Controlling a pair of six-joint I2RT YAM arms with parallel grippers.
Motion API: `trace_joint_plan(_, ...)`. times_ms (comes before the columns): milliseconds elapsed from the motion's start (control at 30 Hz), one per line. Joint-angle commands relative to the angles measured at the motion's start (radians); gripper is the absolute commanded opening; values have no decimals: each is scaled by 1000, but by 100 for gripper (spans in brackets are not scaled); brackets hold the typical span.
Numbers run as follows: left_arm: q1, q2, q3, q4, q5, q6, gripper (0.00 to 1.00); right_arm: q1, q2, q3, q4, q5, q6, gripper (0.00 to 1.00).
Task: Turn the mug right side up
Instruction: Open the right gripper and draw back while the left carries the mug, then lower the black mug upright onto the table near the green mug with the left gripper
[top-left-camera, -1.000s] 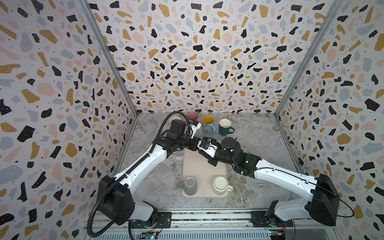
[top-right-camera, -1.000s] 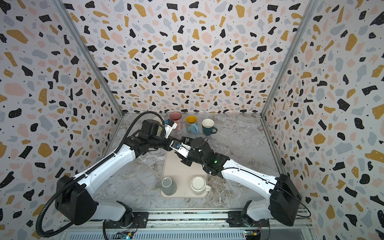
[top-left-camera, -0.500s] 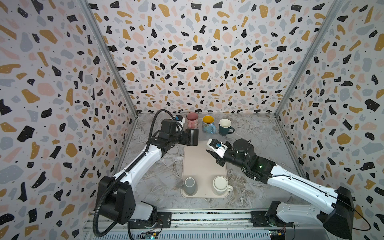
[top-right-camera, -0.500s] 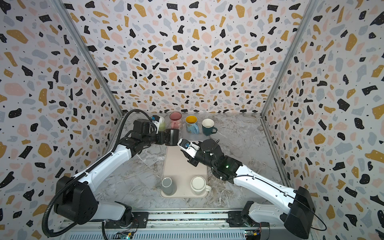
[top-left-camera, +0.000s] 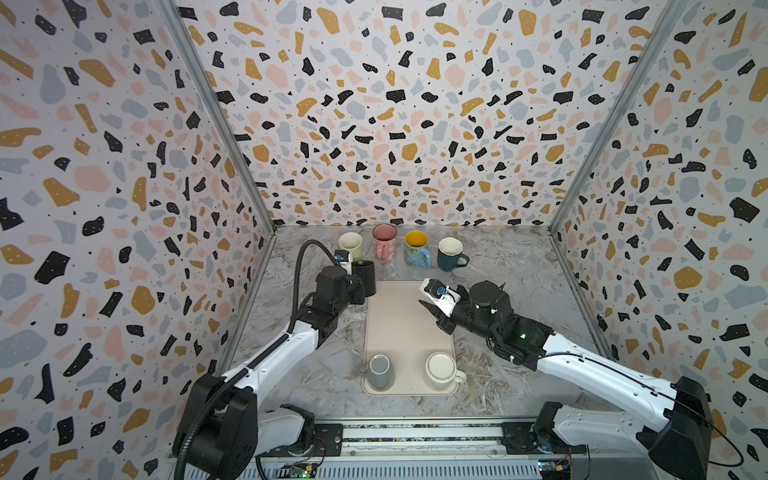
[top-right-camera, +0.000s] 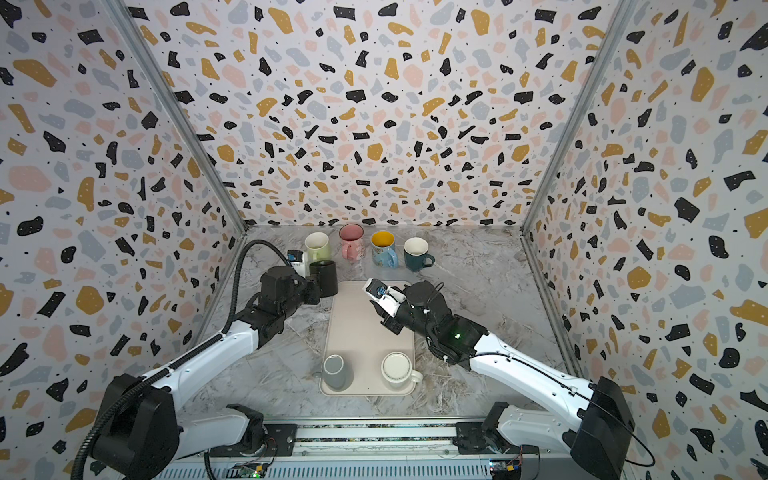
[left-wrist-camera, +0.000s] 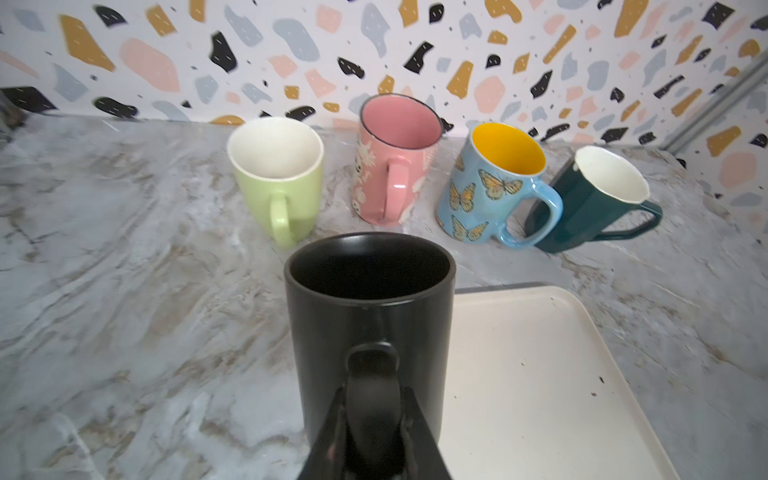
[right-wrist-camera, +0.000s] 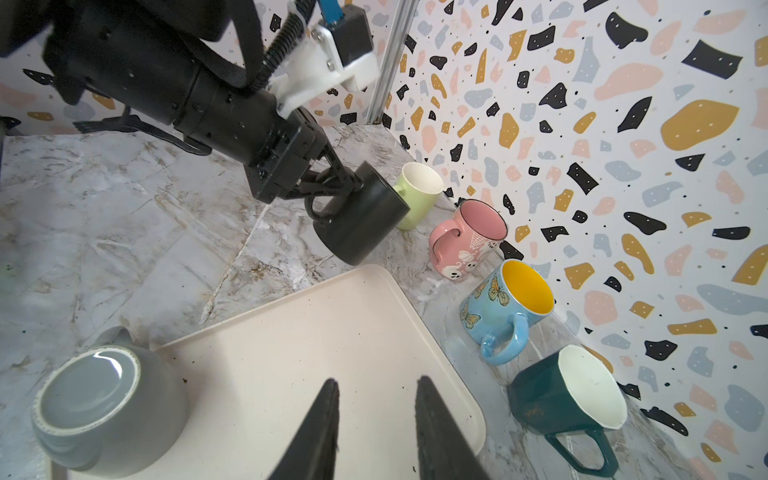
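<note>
1. The bench (top-left-camera: 532, 266) is carrying a cream tray (top-left-camera: 399, 324) at its centre.
2. The black mug (top-left-camera: 365, 276) is facing mouth-up at the tray's 11 o'clock corner.
3. The left pincer (left-wrist-camera: 372, 419) is pinching the mug's handle.
4. The right pincer (right-wrist-camera: 376, 382) is hovering spread and empty over the tray's 1 o'clock side.

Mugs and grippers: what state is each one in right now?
black mug, upright, held by its handle
green mug, upright
pink mug, upright
butterfly mug, upright
teal mug, upright
grey mug, upside down on the tray
cream mug, looks upside down on the tray
left gripper, shut on the black mug's handle
right gripper, open, empty
</note>
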Motion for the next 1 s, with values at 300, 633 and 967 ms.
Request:
trace_joint_plan(300,-1,-52,-140,418,-188,77,0,-24,-3,-12,52,-6,33,33)
trace_joint_plan(633,-2,29,-199,582,-226,84,0,-38,8,-12,57,-14,38,32)
trace_joint_plan(967,-1,112,-190,651,-252,100,0,-44,31,-6,57,-22,42,32)
